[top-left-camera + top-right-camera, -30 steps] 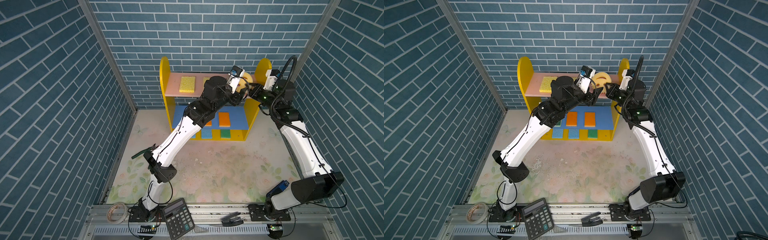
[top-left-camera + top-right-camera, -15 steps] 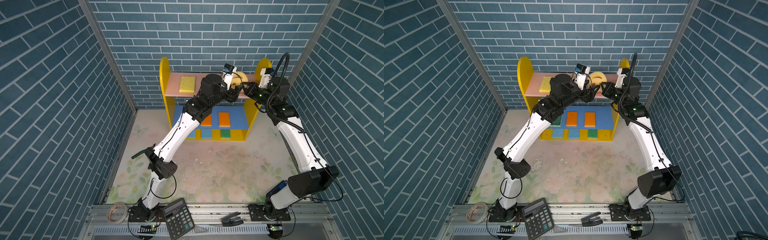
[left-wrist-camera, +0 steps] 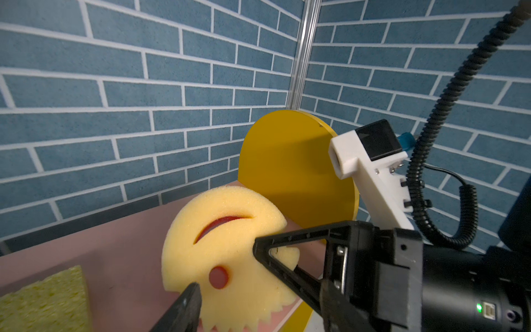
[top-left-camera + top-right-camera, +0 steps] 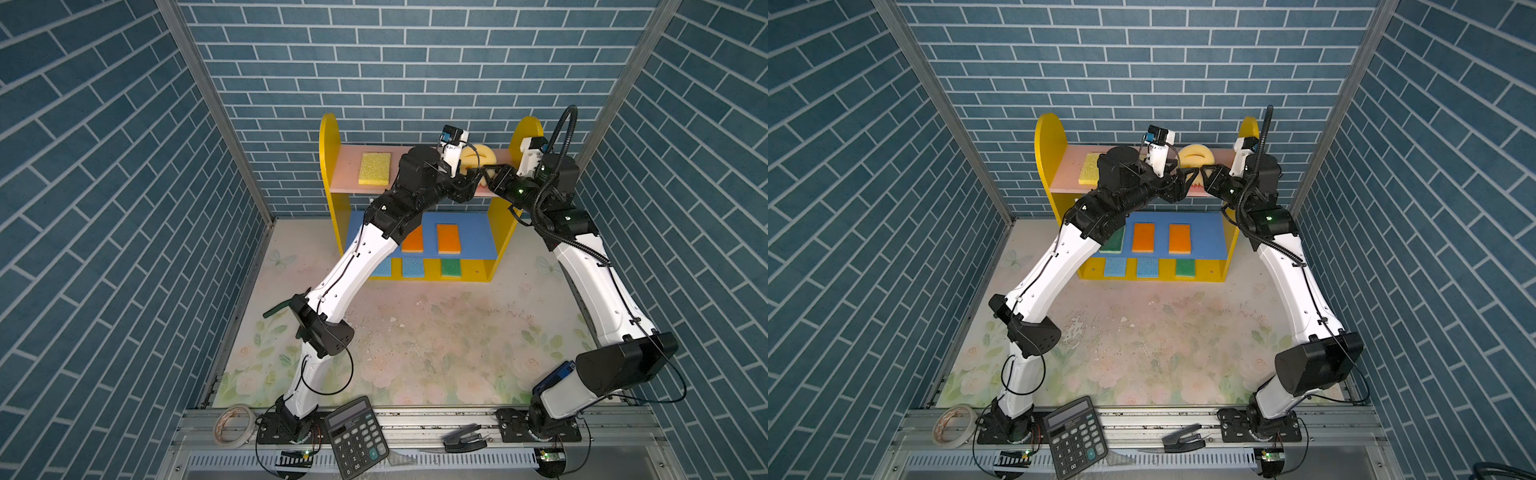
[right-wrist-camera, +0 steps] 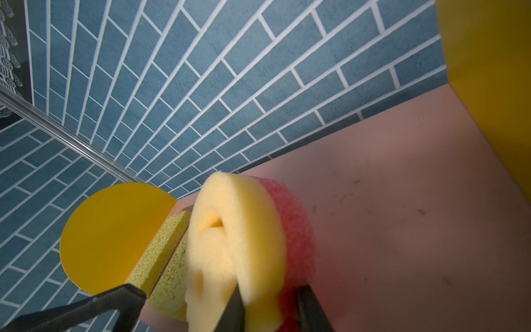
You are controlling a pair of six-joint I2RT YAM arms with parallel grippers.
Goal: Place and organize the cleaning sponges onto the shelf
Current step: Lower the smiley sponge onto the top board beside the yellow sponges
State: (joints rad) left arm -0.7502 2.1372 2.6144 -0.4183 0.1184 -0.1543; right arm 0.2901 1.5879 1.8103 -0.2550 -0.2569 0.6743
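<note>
Orange sponges (image 4: 1143,237), two; blue sponges (image 4: 1115,267), two; smiley sponge (image 3: 230,253), one.

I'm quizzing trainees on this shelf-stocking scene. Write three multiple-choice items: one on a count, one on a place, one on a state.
1. How many orange rectangular foam sponges lie on the blue middle board of the yellow-sided three-level shelf?
A. one
B. two
C. three

2. Where is the round yellow smiley-face foam sponge?
A. at the pink top board
B. on the blue middle board
C. on the tabletop

3. How is that smiley sponge posed?
A. lying flat, face up
B. folded in half
C. tipped up on edge

Key:
1 B, two lie side by side.
2 A, the pink board runs under it in both wrist views.
3 C, the right gripper straddles its edge, yellow face one side, pink backing the other.
</note>
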